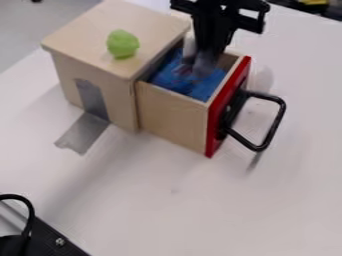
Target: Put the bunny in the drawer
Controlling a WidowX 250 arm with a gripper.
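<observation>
Nearest me, at the near left corner, a black cable (28, 215) loops over a dark metal part (57, 243). Beyond it on the bench (174, 200), a grey metal strip (83, 132) runs up to the near side of the box (100, 25). The drawer (170, 117) sticks out to the right of the box, its red front and black handle (270, 127) facing right, with blue cloth (170, 77) inside. A green lump (123, 44) sits on the box top. The gripper (200, 60) hangs down over the drawer. Just left of it I see a pale grey shape, likely the bunny (190, 47), over the drawer's opening; I cannot tell whether the gripper is spread or clamped on it.
</observation>
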